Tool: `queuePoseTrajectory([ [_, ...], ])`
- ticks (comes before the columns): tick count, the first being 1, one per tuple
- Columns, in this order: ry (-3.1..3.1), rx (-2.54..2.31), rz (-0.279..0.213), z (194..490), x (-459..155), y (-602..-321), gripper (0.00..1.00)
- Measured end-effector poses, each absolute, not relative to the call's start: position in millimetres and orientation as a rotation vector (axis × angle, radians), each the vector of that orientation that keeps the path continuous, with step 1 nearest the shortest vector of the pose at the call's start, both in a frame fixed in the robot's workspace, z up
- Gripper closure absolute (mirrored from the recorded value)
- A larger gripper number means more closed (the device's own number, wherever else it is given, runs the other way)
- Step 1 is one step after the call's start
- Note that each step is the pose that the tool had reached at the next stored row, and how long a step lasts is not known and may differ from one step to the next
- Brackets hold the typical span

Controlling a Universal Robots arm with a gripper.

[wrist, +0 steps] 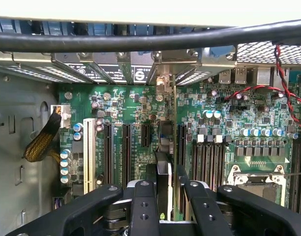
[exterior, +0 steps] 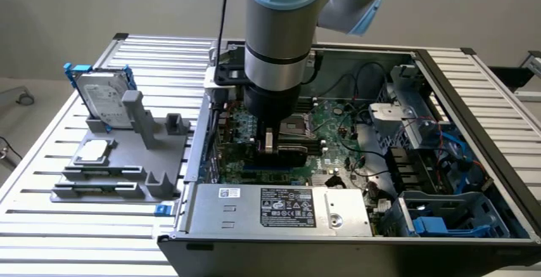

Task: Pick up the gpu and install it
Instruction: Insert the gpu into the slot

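Observation:
The gpu (wrist: 164, 147) is a thin black card, seen edge-on in the wrist view. It stands upright over the green motherboard (wrist: 126, 108), between two black expansion slots (wrist: 145, 135). Its silver bracket end (wrist: 163, 83) reaches the case's rear slot openings. My gripper (wrist: 165, 184) is shut on the card's near end, one black finger on each side. In the exterior view the gripper (exterior: 275, 145) hangs low inside the open computer case (exterior: 473, 99), and the gpu (exterior: 286, 155) shows as a dark slab just below it. I cannot tell whether the card sits in a slot.
A grey fixture (exterior: 127, 163) at the exterior view's left holds a silver hard drive with a blue frame (exterior: 106, 99) and a small silver chip (exterior: 93, 152). The power supply (exterior: 279, 206), CPU socket (wrist: 258, 179), a white slot (wrist: 89, 152) and loose cables (exterior: 381, 156) crowd the case.

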State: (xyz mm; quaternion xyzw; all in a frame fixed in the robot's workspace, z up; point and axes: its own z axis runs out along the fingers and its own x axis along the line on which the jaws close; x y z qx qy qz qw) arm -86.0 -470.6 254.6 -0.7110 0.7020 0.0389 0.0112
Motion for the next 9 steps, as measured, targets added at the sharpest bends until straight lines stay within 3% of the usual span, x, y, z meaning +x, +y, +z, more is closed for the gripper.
queuePoseTrajectory([
  [4,2.191,-2.218,0.128,254.8,-86.4,-470.3,0.73],
  [6,2.192,-2.22,0.128,256.2,-86.1,-470.5,0.6],
  [9,2.193,-2.221,0.131,258.2,-86.2,-470.5,0.53],
])
